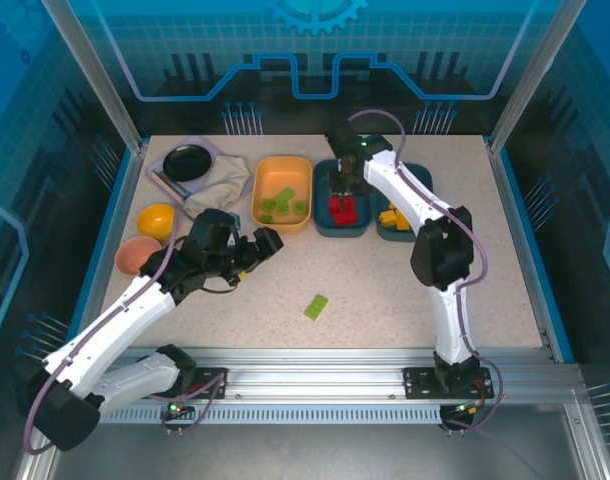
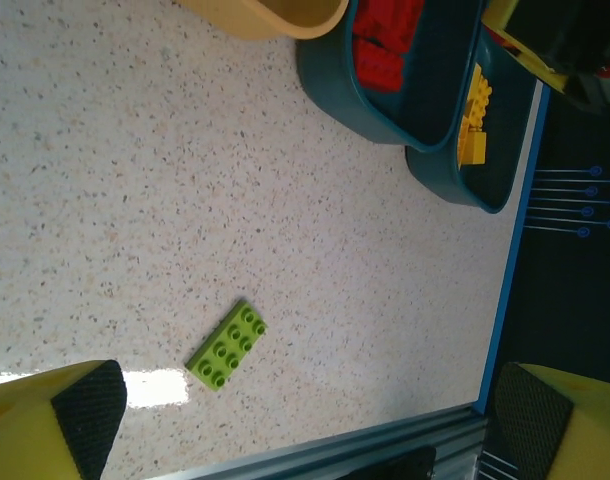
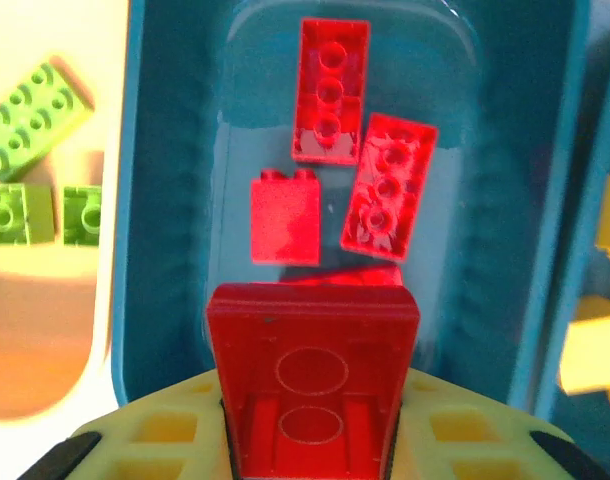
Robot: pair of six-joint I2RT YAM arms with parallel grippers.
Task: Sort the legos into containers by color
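The left pincer (image 2: 307,405) gapes wide with nothing between its pads. A lone green brick (image 2: 226,346) lies on the counter (image 2: 135,180), lower centre of that wrist view. The right pincer (image 3: 313,425) clamps a red brick (image 3: 313,380) over the teal tray (image 3: 165,200), where other red bricks (image 3: 330,90) lie.

Loose lego: you have one light green brick (image 1: 316,307) lying alone on the table (image 1: 405,300), well apart from the trays.
Yellow-orange tray (image 1: 283,170): you see green legos (image 1: 281,204) inside.
Middle teal tray (image 1: 340,232): red legos (image 1: 342,209) inside; your right gripper (image 1: 343,188) hangs over it.
Right teal tray (image 1: 397,235): yellow legos (image 1: 390,216) inside.
Left gripper (image 1: 267,244): over bare table, near the yellow-orange tray's near-left corner.
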